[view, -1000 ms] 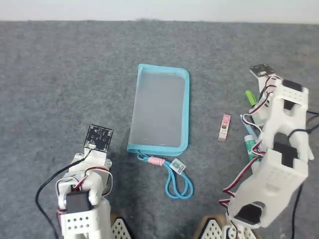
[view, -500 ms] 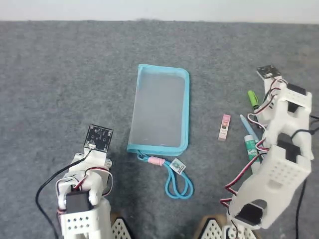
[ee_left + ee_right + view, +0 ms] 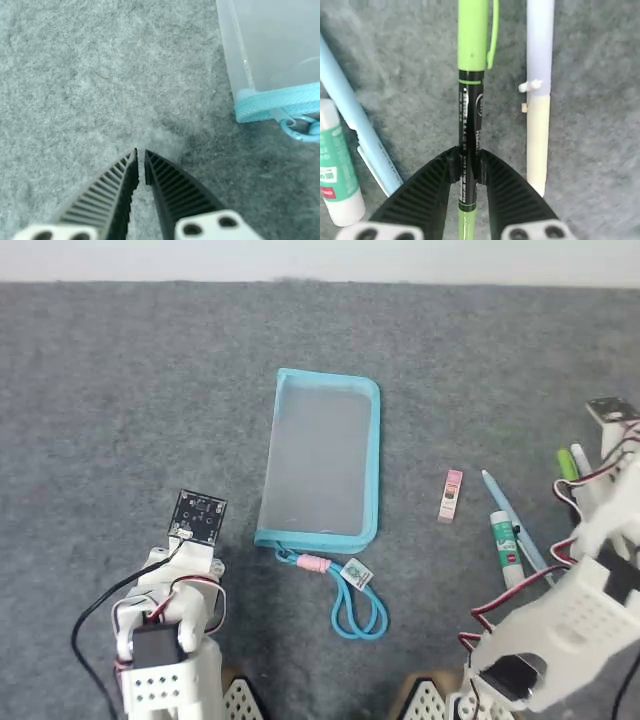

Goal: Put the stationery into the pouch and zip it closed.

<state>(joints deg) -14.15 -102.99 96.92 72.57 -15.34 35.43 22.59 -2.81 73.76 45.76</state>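
While the turquoise-edged pouch (image 3: 322, 455) is lying flat on the grey carpet (image 3: 120, 390), we are watching the right gripper (image 3: 468, 167) pinching the black barrel of a green marker (image 3: 471, 50), its jaws clamping the marker from both sides well to the right of the pouch in the high view. On the side of the marker away from the pouch, a white pen (image 3: 539, 100) is lying parallel to it without touching it. Between the marker and the pouch, we are seeing a light blue pen (image 3: 510, 515) and a green-and-white glue stick (image 3: 506, 545) lying side by side, and nearer the pouch a small pink block (image 3: 451, 495) is resting alone. The left gripper (image 3: 140, 160) is hovering over bare carpet just off the pouch's near left corner, its jaws nearly together and holding nothing. At the pouch's near edge a pink cord sleeve (image 3: 314, 563) and a blue cord loop (image 3: 355, 605) are trailing onto the carpet toward the arms.
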